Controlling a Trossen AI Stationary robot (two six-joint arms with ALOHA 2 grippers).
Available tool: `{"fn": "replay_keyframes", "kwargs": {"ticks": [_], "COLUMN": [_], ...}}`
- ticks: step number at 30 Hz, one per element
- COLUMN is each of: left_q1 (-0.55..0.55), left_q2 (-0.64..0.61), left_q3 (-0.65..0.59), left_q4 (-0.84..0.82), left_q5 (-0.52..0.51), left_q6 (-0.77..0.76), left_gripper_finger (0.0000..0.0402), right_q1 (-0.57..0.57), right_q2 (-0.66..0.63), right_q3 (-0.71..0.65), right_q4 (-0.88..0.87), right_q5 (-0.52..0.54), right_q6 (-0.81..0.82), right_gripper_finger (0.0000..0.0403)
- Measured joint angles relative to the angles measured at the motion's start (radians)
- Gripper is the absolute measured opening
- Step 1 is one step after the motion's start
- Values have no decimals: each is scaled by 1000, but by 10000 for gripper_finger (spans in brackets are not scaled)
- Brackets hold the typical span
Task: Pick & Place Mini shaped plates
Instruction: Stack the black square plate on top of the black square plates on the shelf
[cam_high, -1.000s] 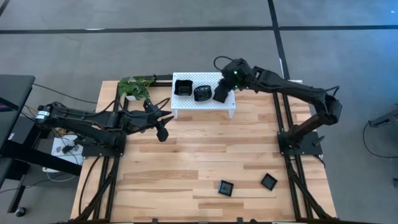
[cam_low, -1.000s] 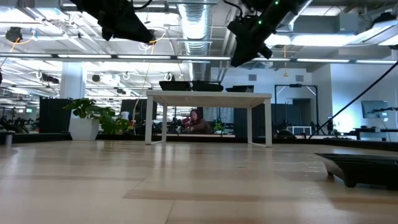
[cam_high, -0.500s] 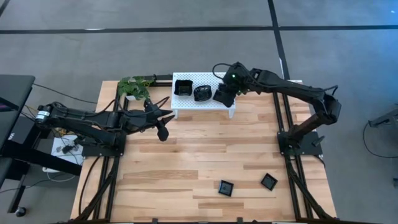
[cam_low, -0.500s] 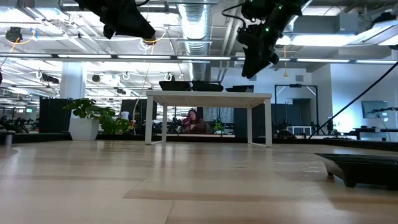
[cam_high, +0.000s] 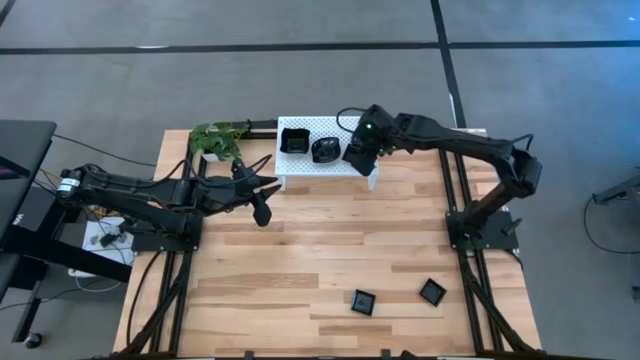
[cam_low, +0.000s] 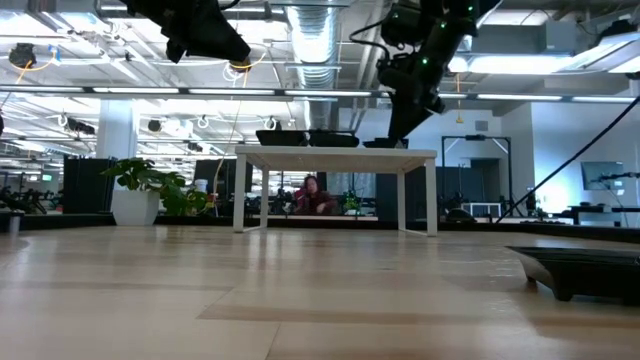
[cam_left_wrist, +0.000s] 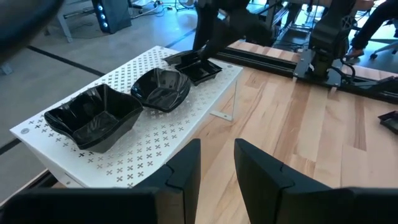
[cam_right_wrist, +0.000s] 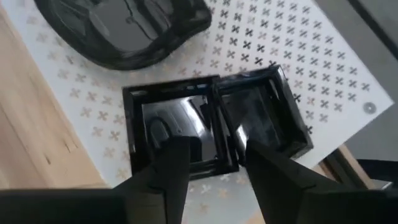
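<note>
On the white perforated rack (cam_high: 340, 129) at the table's far side stand several mini shaped plates: a wavy-rimmed one (cam_left_wrist: 93, 118), a rounded one (cam_left_wrist: 163, 90) and two flat square ones (cam_right_wrist: 177, 130) (cam_right_wrist: 264, 121) side by side at the rack's right end. My right gripper (cam_right_wrist: 214, 168) hovers open above those two squares, pointing steeply down, its fingers on either side of their adjoining rims. Two more square plates (cam_high: 362, 302) (cam_high: 432, 292) lie on the table near its front edge. My left gripper (cam_high: 262, 212) waits open left of the rack, holding nothing.
A potted plant (cam_high: 218, 140) stands left of the rack, just behind my left arm. The wide wooden tabletop (cam_high: 320, 250) between the rack and the two near plates lies bare. A person sits in the room far behind the table.
My right gripper has sunk toward the rack's right end and tipped to point more steeply down, shifting slightly toward the table's right. The left arm has kept still.
</note>
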Motion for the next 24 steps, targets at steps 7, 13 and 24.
{"fn": "replay_keyframes", "kwargs": {"ticks": [7, 13, 24], "left_q1": [0, 0, 0], "left_q2": [0, 0, 0], "left_q3": [0, 0, 0], "left_q4": [1, 1, 1], "left_q5": [0, 0, 0], "left_q6": [1, 1, 2], "left_gripper_finger": [99, 99, 99], "right_q1": [-10, -23, -49], "right_q2": [26, 18, 19], "right_q3": [-1, 0, -1], "right_q4": [18, 40, 33], "right_q5": [-3, -6, -8], "right_q6": [-73, -75, -83], "right_gripper_finger": [138, 112, 19]}}
